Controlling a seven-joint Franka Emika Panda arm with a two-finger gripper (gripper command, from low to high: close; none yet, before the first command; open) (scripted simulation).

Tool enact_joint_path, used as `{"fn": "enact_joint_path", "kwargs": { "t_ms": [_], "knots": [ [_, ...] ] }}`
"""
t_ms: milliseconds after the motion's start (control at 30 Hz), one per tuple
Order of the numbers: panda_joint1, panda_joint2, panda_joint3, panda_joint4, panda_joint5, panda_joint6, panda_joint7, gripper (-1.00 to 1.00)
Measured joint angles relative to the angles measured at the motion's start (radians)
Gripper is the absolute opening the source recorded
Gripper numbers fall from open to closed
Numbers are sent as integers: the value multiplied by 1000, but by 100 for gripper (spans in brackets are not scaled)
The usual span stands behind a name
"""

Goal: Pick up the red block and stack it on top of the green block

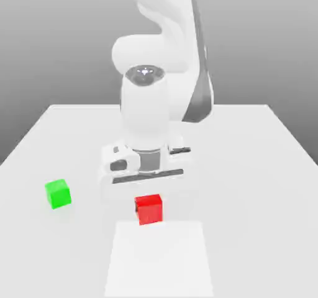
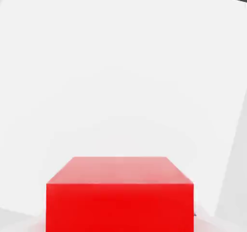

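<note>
Arm (image 1: 152, 73): white, folded over on itself — upper links rise out of the top of the exterior view, the forearm drops straight down at mid-scene.
Wrist: vertical, hand pointing down at the table.
Hand (image 1: 144, 165): low, just above the surface, its broad body lying left to right.
Gripper (image 1: 148, 197): fingers drawn together — closed.

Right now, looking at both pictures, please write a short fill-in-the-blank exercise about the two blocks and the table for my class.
1. The block nearest the arm's hand is coloured ____.
2. In the exterior view, the green block lies to the ____ of the red block.
3. The green block rests on a ____ table.
4. The two blocks are ____, not touching.

Missing words: red; left; white; apart
</note>
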State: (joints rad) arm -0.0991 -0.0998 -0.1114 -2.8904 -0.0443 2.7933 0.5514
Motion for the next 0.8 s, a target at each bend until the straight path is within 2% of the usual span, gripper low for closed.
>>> {"fn": "enact_joint_path", "kwargs": {
  "t_ms": [367, 533, 700, 733, 800],
  "knots": [
    [-480, -148, -215, -29, -133, -114, 359, -100],
    [-471, -42, -250, -24, -65, -13, 331, -100],
    [-443, 108, -238, -22, 78, 128, 233, -100],
    [-442, 125, -232, -22, 97, 143, 220, 100],
    [-442, 125, -232, -22, 97, 143, 220, 100]
  ]
}}
